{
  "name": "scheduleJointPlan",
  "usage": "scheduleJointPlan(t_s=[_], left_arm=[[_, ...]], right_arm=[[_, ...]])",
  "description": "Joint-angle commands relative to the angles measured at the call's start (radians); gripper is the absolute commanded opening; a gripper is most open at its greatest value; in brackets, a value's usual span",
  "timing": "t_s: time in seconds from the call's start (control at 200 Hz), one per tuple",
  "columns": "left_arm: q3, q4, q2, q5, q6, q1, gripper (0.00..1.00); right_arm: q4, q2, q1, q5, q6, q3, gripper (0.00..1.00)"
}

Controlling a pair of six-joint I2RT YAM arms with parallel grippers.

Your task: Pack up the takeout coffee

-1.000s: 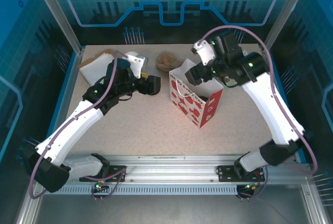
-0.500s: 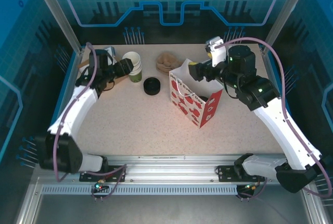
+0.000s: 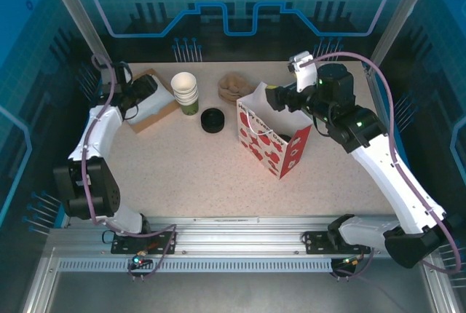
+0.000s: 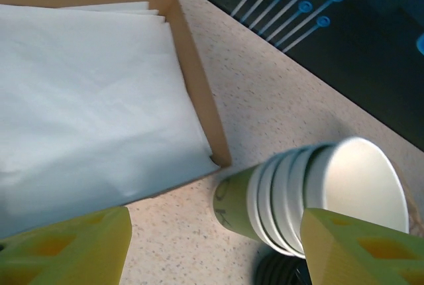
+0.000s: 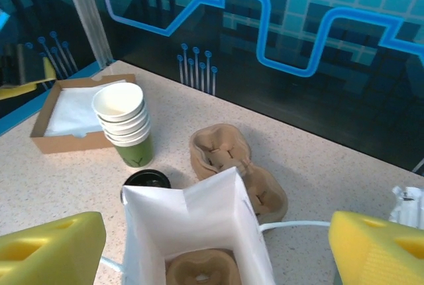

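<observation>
- Speckled beige counter [image 3: 189, 175] inside blue-walled booth.
- Left end effector [image 4: 212, 248] partly open, empty, over cardboard napkin tray [image 3: 164, 109], near stacked lidless cups [image 3: 185, 92].
- Black lids [image 3: 212, 120] just right of cups.
- Right end effector [image 5: 213, 245] wide open, empty, above open paper bag [image 3: 273, 142].

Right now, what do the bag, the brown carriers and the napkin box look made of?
Bag: paper, matte white, with crisp folded creases. Carriers: probably moulded pulp, dull brown, with soft rounded forms. Box: brown cardboard, matte, with a thin flat wall.
</observation>
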Motion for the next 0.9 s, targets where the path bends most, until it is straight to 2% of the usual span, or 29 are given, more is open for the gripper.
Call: scheduleJointPlan(t_s=[0.0, 0.205, 0.48, 0.65, 0.895], left_arm=[[-0.013, 0.02, -0.015, 0.075, -0.04, -0.002, 0.7], [-0.114, 0.137, -0.081, 0.205, -0.115, -0.009, 0.7], [-0.142, 0.127, -0.193, 0.212, -0.087, -0.075, 0.71], [-0.143, 0.125, -0.214, 0.203, -0.08, -0.094, 0.71], [-0.148, 0.119, -0.216, 0.199, -0.071, -0.1, 0.71]], right_arm=[[-0.014, 0.04, -0.075, 0.086, 0.013, 0.036, 0.88], [-0.102, 0.165, -0.256, 0.168, 0.051, 0.12, 0.84], [-0.144, 0.253, -0.469, 0.073, 0.118, 0.093, 0.72], [-0.147, 0.315, -0.498, -0.005, 0.126, 0.08, 0.63], [-0.124, 0.37, -0.506, -0.034, 0.143, 0.053, 0.48]])
